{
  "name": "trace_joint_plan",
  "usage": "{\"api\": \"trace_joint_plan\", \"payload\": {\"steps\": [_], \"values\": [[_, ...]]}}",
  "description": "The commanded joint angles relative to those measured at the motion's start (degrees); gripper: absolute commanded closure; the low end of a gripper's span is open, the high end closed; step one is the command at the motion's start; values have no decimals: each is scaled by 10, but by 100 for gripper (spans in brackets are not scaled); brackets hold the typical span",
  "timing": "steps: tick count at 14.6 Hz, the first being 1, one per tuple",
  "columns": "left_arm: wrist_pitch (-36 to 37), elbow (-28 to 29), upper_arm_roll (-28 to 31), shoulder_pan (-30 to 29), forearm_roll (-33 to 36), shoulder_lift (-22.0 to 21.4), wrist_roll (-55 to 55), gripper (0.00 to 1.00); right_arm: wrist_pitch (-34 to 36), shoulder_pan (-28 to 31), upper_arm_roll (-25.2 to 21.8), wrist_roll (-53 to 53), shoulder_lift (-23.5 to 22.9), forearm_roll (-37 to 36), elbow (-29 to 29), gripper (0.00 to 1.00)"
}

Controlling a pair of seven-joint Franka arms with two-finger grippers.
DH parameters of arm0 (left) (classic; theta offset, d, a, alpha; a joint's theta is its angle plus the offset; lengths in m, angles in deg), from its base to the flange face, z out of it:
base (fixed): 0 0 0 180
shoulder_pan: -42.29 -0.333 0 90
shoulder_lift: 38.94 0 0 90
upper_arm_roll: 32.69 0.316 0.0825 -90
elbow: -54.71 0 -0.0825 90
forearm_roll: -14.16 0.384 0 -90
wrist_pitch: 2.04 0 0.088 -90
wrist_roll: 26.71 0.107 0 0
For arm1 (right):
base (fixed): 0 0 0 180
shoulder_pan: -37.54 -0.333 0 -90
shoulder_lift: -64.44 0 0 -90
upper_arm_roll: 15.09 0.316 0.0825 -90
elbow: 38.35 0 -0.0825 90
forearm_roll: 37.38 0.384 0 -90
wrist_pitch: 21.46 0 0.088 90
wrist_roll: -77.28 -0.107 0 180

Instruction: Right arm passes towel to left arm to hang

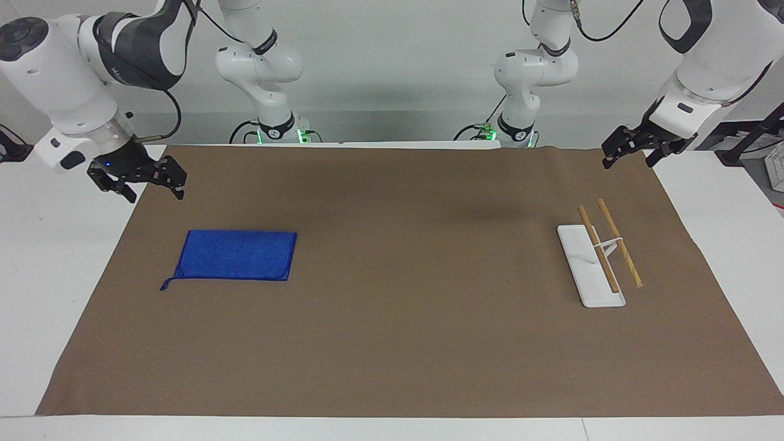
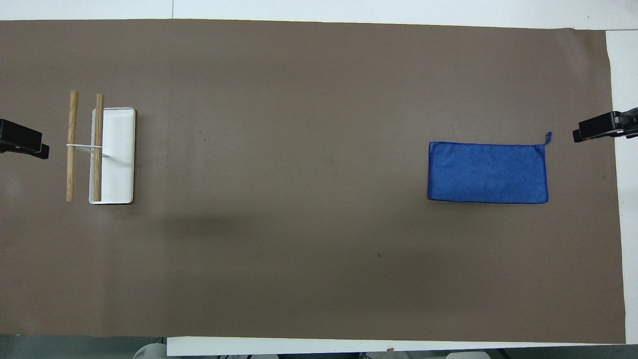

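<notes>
One towel (image 1: pixel 236 255), soft, light and surely limp when lifted, lies flat on the brown mat (image 1: pixel 392 343) toward the right arm's end, best pinched at an edge, while the right gripper (image 1: pixel 138 174) and the left gripper (image 1: pixel 640 147) hover unclenched, grasping nothing.

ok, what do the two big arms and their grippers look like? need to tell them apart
Both are bulky white jointed arms with black claw grippers. The right arm wears a dark grey band with pale lettering, a black cable looping beside it, and the right gripper shows a small blue light. The left arm has a dark grey ring-shaped band; the left gripper shows no light.
</notes>
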Motion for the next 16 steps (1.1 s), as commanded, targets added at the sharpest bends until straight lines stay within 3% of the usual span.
{"api": "trace_joint_plan", "payload": {"steps": [1,9,16], "values": [[5,7,-2,-9,-7,-7,9,0,7,4,1,-3,1,-5,-4,0],[5,7,-2,-9,-7,-7,9,0,-1,6,-2,-9,4,1,16,0],[5,7,-2,-9,-7,-7,9,0,-201,17,7,-21,8,2,169,1]]}}
